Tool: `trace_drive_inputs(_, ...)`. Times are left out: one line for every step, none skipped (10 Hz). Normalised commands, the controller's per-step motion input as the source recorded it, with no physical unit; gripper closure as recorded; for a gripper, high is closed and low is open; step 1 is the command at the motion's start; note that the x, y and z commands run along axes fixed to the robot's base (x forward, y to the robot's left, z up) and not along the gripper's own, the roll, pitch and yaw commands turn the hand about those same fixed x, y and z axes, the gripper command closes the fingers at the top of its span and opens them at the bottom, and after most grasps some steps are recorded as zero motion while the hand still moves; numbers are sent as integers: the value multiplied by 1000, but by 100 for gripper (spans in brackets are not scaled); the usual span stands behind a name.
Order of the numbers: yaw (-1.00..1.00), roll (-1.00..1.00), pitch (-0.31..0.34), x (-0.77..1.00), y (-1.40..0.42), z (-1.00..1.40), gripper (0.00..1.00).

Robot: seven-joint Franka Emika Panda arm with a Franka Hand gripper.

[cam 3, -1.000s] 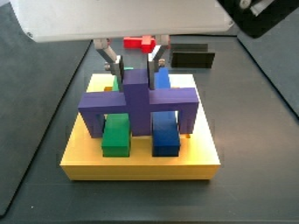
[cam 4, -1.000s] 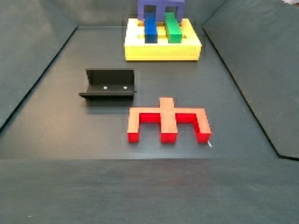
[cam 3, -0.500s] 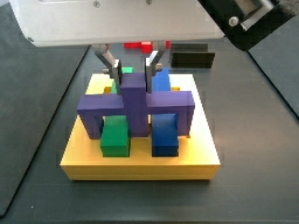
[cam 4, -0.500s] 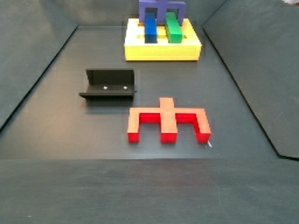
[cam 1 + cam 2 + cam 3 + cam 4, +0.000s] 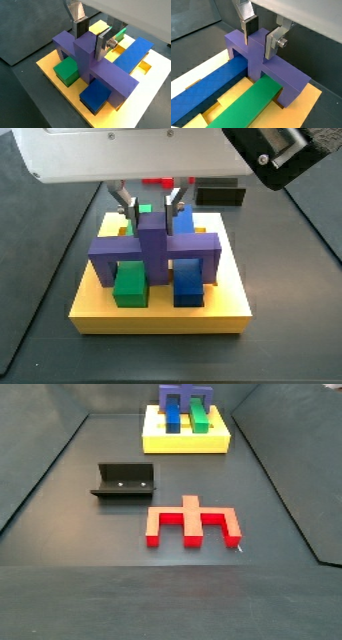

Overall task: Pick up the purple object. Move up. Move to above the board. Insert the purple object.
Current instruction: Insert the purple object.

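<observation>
My hand (image 5: pixel 151 206) points straight down, wrist housing directly above. Fingers (image 5: pixel 81 26) parted, pads apart from stem between them. Nothing gripped. Both silver plates visible in both wrist views.

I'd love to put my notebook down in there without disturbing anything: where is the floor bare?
Bare floor lies in front of the red piece and left of the fixture. A narrower strip separates the fixture from the yellow board. The board is crowded: the purple object, blue block and green block sit there, the end effector astride the purple stem.
</observation>
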Motion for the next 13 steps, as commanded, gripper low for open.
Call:
trace_drive_inputs(-43, 57, 0, 106, 0, -109, 100)
trace_drive_inputs(-34, 36, 0, 66, 0, -123, 100)
trace_drive_inputs(-29, 33, 0, 29, 0, -137, 100)
trace_drive_inputs(-26, 21, 0, 51, 0, -137, 100)
trace_drive_inputs(-37, 24, 0, 74, 0, -134, 100)
trace_drive_inputs(-114, 40, 0, 129, 14, -140, 100)
trace_drive_inputs(-131, 50, 0, 89, 60, -100, 100)
trace_drive_inputs(-43, 24, 0, 91, 0, -117, 100)
trace_drive_inputs(0, 60, 1, 209, 0, -89, 100)
trace_drive_inputs(0, 86, 0, 183, 0, -94, 100)
trace_drive_inputs(0, 50, -10, 0, 0, -194, 100)
trace_drive_inputs(3, 33, -26, 0, -66, -237, 100)
trace_drive_inputs(0, 20, -56, 0, -54, -314, 100)
